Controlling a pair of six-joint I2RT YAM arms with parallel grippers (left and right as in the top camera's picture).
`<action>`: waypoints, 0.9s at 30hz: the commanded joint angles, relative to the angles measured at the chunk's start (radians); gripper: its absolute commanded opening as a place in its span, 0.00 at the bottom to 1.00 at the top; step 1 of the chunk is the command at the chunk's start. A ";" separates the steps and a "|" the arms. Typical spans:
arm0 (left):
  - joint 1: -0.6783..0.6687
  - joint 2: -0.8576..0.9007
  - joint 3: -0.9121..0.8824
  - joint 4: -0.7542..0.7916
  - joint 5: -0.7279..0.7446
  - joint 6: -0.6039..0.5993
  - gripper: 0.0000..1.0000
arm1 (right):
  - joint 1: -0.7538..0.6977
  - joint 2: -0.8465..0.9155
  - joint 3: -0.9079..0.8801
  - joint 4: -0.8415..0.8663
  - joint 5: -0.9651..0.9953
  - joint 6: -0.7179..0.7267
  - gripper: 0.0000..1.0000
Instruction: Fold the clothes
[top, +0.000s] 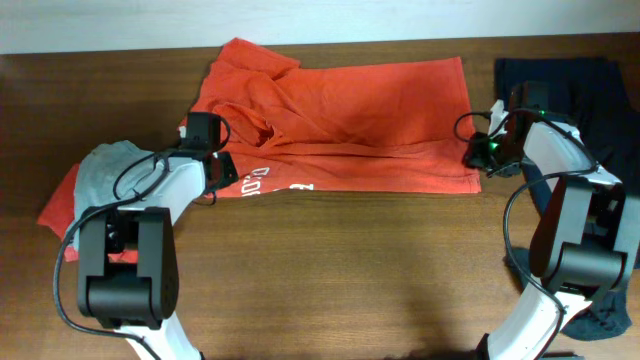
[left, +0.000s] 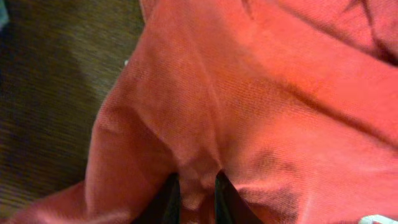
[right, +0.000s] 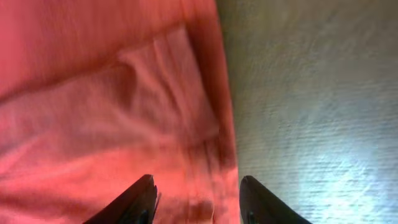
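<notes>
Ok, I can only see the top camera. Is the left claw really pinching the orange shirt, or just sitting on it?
Observer: Pinching. Its wrist camera shows the left gripper shut on a raised ridge of the orange shirt.
Operator: And the right claw?
Observer: The right gripper is open, spread across the shirt's side edge.
Operator: So is it all over shirt?
Observer: No. One side is over cloth, the other over the bare table.

Shirt (top: 350, 120): plain orange-red, white lettering (top: 262, 184) on lower left edge.
Table (top: 350, 270): dark brown wood grain.
Left of shirt: grey cloth (top: 100, 165) over orange-red cloth (top: 58, 208).
Right of shirt: navy cloth (top: 595, 90).
Robot arms (top: 558, 150): white, black joints.
</notes>
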 joint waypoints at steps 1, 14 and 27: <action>-0.002 0.079 0.002 -0.066 0.044 0.008 0.20 | -0.002 0.009 0.012 -0.035 -0.024 -0.065 0.49; -0.002 0.087 0.002 -0.290 0.044 0.008 0.20 | 0.006 0.108 0.012 -0.160 0.062 -0.082 0.54; -0.001 0.087 -0.004 -0.459 0.037 0.008 0.20 | 0.006 0.105 0.030 -0.371 0.234 0.093 0.43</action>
